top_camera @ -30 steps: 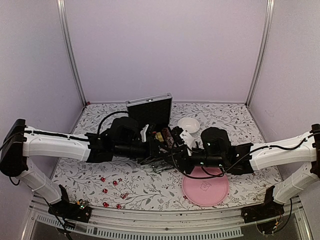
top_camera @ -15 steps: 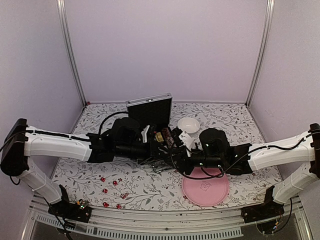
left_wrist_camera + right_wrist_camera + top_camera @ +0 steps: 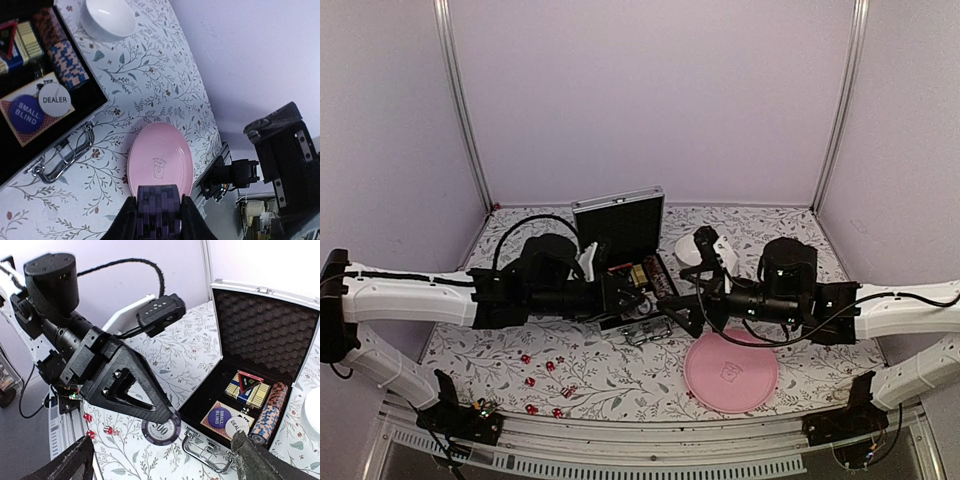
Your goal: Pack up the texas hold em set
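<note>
The texas hold em set's silver case (image 3: 620, 222) stands open at the back of the table, with card decks (image 3: 247, 389), chip rows (image 3: 60, 47) and the dealer button (image 3: 54, 99) in its black lining. My left gripper (image 3: 158, 212) is shut on a short stack of purple chips (image 3: 158, 200), held above the table near the case's metal handle (image 3: 207, 450). My right gripper (image 3: 162, 465) stands wide open to the right of that stack, with nothing between its fingers. Several red dice (image 3: 550, 366) lie loose on the cloth at front left.
A pink plate (image 3: 731, 373) lies at front right, under the right arm. A white bowl (image 3: 692, 248) sits to the right of the case. The floral cloth (image 3: 790, 235) ends at purple walls on three sides and a metal rail (image 3: 650, 440) in front.
The right gripper has opened wide and drawn back to the right. The left arm has shifted a little to the left, keeping the purple chip stack.
</note>
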Motion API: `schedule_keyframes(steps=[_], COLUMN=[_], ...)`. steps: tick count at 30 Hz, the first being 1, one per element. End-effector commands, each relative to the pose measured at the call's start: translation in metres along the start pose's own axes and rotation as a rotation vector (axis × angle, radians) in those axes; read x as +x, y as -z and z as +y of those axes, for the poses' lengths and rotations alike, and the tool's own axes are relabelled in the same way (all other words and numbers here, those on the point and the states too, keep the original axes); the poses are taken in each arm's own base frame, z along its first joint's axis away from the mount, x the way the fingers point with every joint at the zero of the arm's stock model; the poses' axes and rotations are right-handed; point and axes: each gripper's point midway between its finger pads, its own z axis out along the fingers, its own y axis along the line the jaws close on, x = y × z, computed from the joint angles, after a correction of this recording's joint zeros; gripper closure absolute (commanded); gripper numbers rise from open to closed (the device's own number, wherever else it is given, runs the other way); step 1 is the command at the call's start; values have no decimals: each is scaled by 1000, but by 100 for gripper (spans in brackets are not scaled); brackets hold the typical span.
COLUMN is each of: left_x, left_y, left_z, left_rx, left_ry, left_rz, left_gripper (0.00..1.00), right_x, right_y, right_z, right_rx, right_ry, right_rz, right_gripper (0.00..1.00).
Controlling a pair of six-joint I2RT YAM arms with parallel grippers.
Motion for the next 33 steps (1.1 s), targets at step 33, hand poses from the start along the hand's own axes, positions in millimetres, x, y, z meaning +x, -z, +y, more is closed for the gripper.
schedule_keyframes(steps=[33], left_x=[-9], left_y=[95], left_z=[-143], left_rx=[600], left_ry=[-471], left_rz=[-138], left_gripper=[99], right_x=[-61], right_y=[8], right_z=[78], right_rx=[-638], right_ry=[-242], right_rz=[50], right_gripper=[40])
